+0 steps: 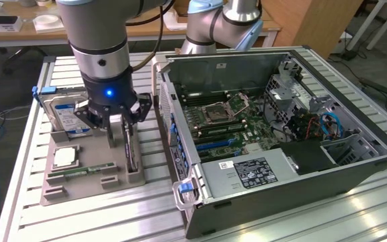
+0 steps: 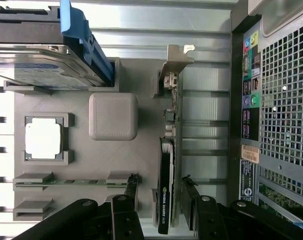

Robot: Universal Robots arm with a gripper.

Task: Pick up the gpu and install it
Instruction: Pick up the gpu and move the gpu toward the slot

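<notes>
Gripper [image 2: 160, 180] straddles thin flat gpu [image 2: 168, 145], upright in matte grey tray [image 2: 141, 82].

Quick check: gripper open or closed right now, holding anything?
Gripper: open, one finger on each side of the upright gpu, not closed on it, holding nothing.
</notes>
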